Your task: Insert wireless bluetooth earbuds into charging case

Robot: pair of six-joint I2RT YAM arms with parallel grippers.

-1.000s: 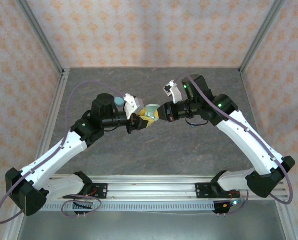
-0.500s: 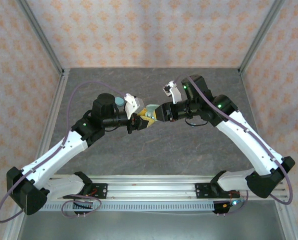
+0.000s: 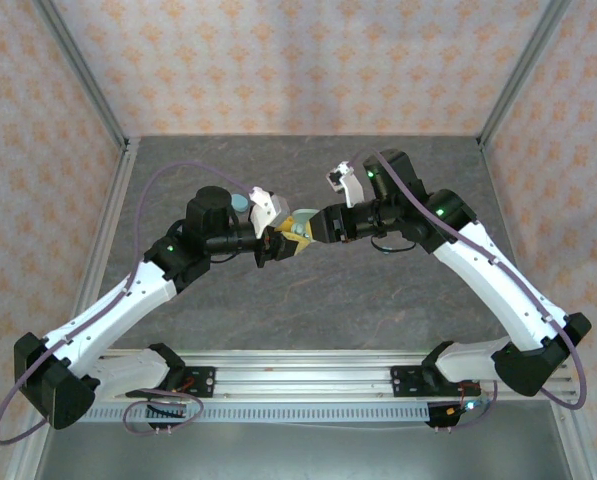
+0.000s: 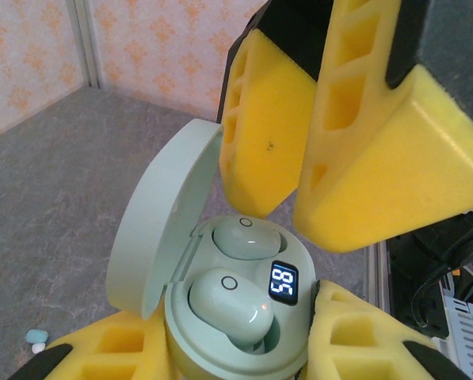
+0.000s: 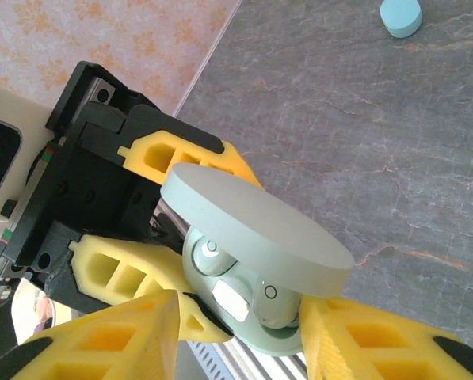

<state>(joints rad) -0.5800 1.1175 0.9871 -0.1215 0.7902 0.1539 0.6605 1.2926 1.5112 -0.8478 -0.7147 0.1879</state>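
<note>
Case (image 4: 177,321), mint, lid (image 4: 161,229) up, clamped in left gripper (image 3: 273,243) over table (image 3: 308,310) centre. Two mint buds (image 4: 230,305) seated inside. Right gripper (image 5: 248,344) just right of it, jaws apart, grasping nothing.

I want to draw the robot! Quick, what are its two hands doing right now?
Left gripper: fingers closed on the mint charging case.
Right gripper: fingers open, holding nothing.

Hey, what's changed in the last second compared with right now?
The right gripper opened its jaws just above the charging case and has stayed there. The left gripper kept its grip on the case, lid open, in the same spot. Two mint earbuds sit in its wells.
</note>
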